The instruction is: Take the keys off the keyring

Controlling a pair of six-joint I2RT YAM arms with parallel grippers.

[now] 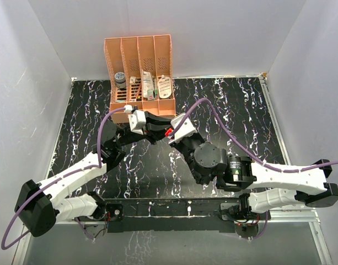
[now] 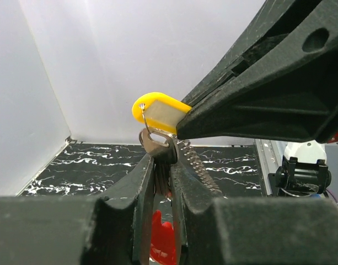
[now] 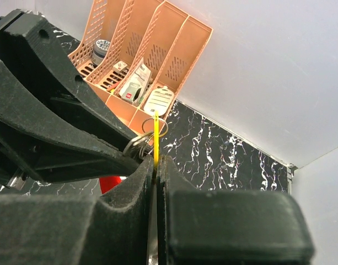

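Black fingers of the left gripper (image 2: 164,167) fill the bottom of the left wrist view, drawn in to a narrow slot and pinching the keys (image 2: 154,146), whose dull metal head stands just above the fingertips. A thin wire keyring (image 2: 148,130) runs from that head up through the hole of a yellow tag (image 2: 157,105), which is clamped in the tip of the right gripper (image 3: 156,163) reaching in from the upper right. Only this view shows the tag's flat face with its pale label, a short chain (image 2: 197,165) slanting down beside the keys, and a red tag (image 2: 164,240) hanging below the fingers.

From the right wrist, the yellow tag is a thin edge-on line squeezed between jaws pressed fully together. The ring loops just above them, and the left arm's fingers come in from the left.

Seen from overhead, both arms meet above the middle of the black marbled table (image 1: 240,127), just in front of an orange rack (image 1: 140,55). The bunch is held in the air between the two grippers. Keys, ring and yellow tag are hidden there; only a speck of red shows.
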